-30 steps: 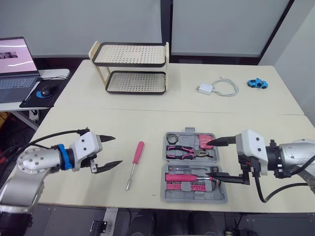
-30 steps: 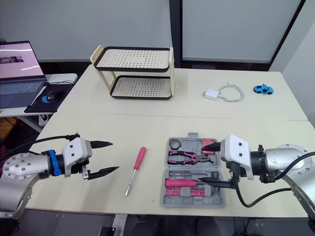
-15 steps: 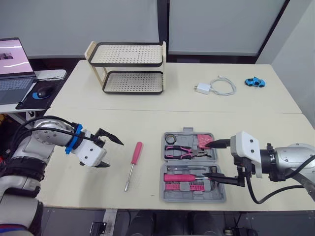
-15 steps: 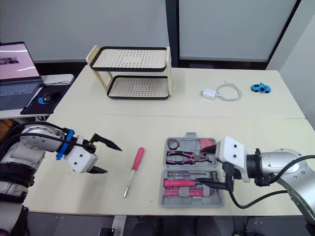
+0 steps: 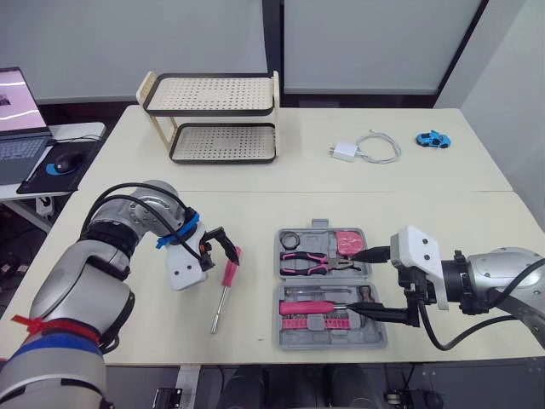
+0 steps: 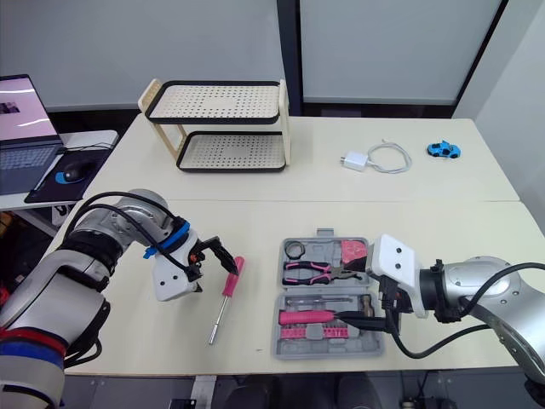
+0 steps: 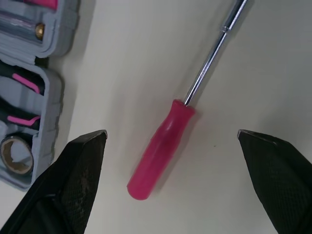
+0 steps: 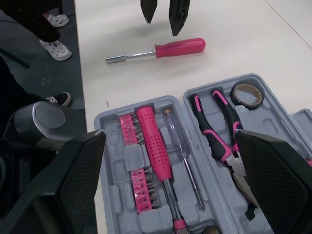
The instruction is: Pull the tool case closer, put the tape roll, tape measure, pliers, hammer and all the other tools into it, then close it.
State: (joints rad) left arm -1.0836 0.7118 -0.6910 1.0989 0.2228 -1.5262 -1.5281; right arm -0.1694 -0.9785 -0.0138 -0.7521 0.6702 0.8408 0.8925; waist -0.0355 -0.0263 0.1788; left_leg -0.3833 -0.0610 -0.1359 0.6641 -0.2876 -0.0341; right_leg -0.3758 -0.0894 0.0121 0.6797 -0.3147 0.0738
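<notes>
The grey tool case (image 5: 281,334) lies open on the table's near right part. In it are a tape roll (image 5: 294,239), pink-handled pliers (image 5: 308,262), a pink tape measure (image 5: 347,243), a pink-handled tool (image 5: 311,307) and a row of bits. A pink screwdriver (image 5: 226,278) lies on the table left of the case. My left gripper (image 5: 220,250) is open just above its handle (image 7: 161,148), one finger on each side. My right gripper (image 5: 371,282) stands open over the case's right edge, holding nothing.
A two-tier perforated rack (image 5: 213,115) stands at the back left. A white charger with cable (image 5: 362,151) and a blue toy car (image 5: 433,139) lie at the back right. A laptop (image 5: 13,106) sits on a side desk to the left.
My left gripper has swung right, from off to the left of the screwdriver to right over its handle. The right gripper has stayed at the case. The camera shifted slightly.
</notes>
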